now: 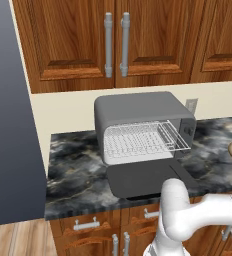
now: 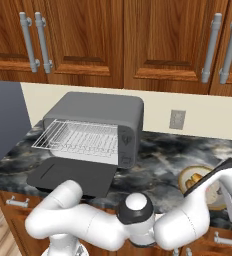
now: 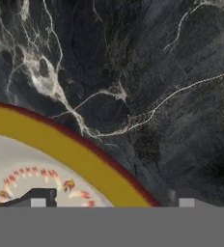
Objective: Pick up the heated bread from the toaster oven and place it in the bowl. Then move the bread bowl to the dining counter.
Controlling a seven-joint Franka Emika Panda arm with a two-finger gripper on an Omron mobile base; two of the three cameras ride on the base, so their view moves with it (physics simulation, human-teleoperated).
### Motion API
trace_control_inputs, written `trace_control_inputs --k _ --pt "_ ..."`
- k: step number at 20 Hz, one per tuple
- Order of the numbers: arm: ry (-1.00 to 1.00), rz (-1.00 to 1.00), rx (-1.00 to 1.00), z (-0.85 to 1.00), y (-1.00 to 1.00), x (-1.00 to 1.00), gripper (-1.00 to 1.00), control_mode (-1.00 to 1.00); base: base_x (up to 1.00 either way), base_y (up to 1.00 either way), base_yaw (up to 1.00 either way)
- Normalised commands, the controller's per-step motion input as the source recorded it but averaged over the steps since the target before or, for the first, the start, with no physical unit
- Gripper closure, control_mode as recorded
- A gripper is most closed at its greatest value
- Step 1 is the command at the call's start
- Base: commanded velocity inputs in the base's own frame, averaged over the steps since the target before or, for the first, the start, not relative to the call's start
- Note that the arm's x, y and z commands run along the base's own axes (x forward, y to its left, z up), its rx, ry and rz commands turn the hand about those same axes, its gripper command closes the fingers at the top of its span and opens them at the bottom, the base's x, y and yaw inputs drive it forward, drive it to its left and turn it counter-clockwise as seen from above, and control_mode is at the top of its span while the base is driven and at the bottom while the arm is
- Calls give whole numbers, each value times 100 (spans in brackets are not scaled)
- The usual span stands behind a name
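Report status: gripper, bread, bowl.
Gripper open, straddling bowl rim. Bread already in bowl. Toaster oven door down, rack bare. Nothing in the way.

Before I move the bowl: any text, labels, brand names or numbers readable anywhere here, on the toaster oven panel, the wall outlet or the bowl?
No readable text anywhere.
Toaster oven: its control panel carries small dark marks, too blurred to read.
Wall outlet: plain, no lettering.
Bowl: a red and orange painted pattern inside a yellow band, decoration, no words.
Counter and cabinets: nothing written.
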Motion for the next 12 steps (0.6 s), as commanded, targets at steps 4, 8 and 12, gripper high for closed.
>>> trace_control_inputs --k 4,8,12 --pt "2 -7 0 0 1 17 100 -100 0 0 0" --pt "-2 -4 0 6 16 3 100 -100 0 0 0" --pt "-15 -2 -2 47 53 -4 100 -100 0 0 0"
